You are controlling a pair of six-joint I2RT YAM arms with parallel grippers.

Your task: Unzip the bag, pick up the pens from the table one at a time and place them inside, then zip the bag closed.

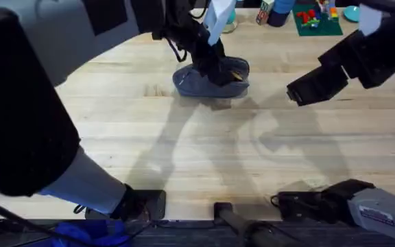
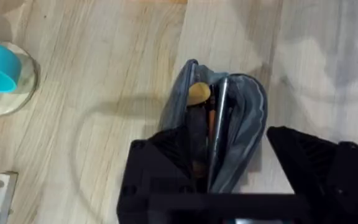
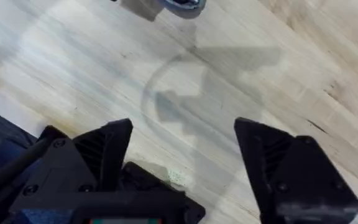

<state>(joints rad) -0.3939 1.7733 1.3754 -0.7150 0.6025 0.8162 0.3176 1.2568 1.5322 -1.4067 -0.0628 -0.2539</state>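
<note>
Left tool (image 2: 229, 180) spread wide directly over the bag (image 2: 219, 124), pens (image 2: 216, 130) already lying inside along its length, zipper open. Farther right, right tool (image 3: 182, 168) also spread, empty above bare bench (image 1: 184, 151), well apart. Left nearer for zipping, probably.

Past the far edge, toward one o'clock, sit a green mat (image 1: 317, 20) with small coloured pieces, a dark cup (image 1: 280, 12), and a teal dish (image 1: 352, 12).

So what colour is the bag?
Blue-grey bag, best in the left wrist view.
</note>
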